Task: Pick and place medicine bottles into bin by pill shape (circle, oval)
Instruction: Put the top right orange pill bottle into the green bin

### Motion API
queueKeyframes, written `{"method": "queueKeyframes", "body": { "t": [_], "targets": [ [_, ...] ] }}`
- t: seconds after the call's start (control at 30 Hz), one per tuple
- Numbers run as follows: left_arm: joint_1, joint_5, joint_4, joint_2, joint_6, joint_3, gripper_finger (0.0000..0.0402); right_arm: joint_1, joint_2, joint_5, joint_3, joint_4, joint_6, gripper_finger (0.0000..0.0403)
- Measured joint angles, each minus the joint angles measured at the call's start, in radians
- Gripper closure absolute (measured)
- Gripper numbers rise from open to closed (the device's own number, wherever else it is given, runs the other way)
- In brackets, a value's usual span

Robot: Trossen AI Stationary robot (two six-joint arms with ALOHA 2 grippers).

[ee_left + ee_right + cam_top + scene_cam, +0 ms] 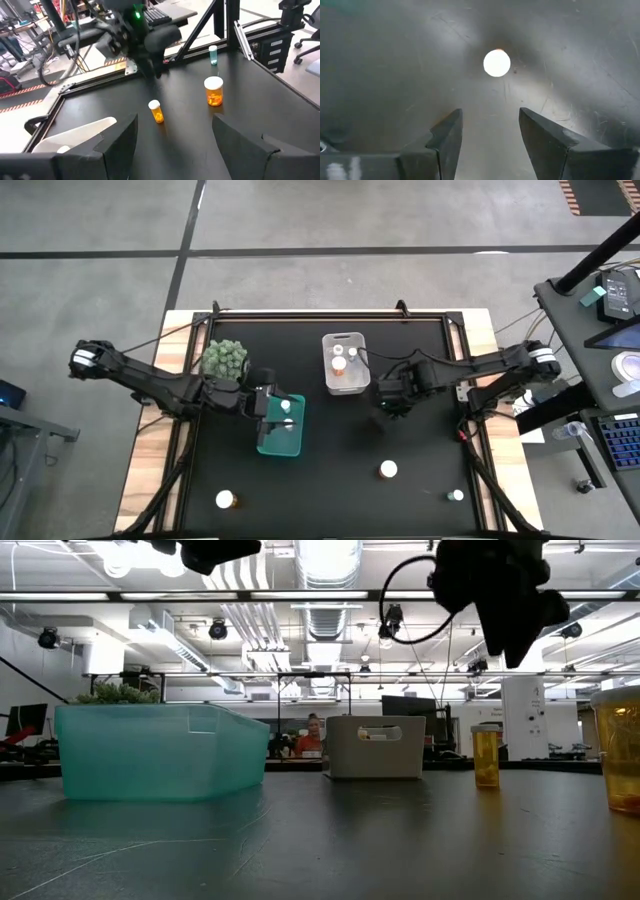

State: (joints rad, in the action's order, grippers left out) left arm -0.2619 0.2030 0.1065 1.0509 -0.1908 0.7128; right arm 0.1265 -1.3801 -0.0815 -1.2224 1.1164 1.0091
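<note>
My right gripper [388,398] is open and points down, high above a small amber bottle with a white cap [496,63]. That bottle stands upright on the table [486,755] and also shows in the left wrist view [156,111]. My own arm hides it in the high view. My left gripper [270,408] is open and empty over the teal bin [280,438], which holds two white-capped bottles [287,407]. The white bin [344,363] holds bottles too. More bottles stand on the table: an amber one [388,470], another amber one [227,500] and a small pale one [455,495].
A green bushy plant [224,358] stands at the far left, beside the left arm. The teal bin [160,752] and the white bin [375,747] stand mid-table. Bare black table lies between the bins and the near edge.
</note>
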Motion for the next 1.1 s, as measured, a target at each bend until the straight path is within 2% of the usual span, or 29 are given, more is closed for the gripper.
{"method": "queueKeyframes", "body": {
  "t": [0.17, 0.47, 0.6, 0.73, 1.1],
  "targets": [
    [0.0, 0.001, -0.02, -0.018, -0.001, 0.0, 0.0162, 0.0, -0.082, 0.004, 0.001, -0.002, -0.011, 0.02],
    [0.0, 0.001, -0.02, -0.013, -0.019, 0.0, 0.0162, -0.003, -0.213, 0.031, 0.001, -0.094, -0.068, 0.0141],
    [0.0, 0.003, -0.02, -0.013, -0.026, 0.0, 0.0162, -0.002, -0.274, 0.032, 0.001, -0.098, -0.087, 0.0132],
    [0.0, 0.007, -0.02, -0.013, -0.026, 0.0, 0.0162, -0.002, -0.312, 0.033, 0.001, -0.107, -0.109, 0.0151],
    [0.0, 0.006, -0.019, -0.01, -0.025, -0.004, 0.0162, -0.004, -0.33, 0.065, 0.001, -0.112, -0.123, 0.0263]
  ]
}}
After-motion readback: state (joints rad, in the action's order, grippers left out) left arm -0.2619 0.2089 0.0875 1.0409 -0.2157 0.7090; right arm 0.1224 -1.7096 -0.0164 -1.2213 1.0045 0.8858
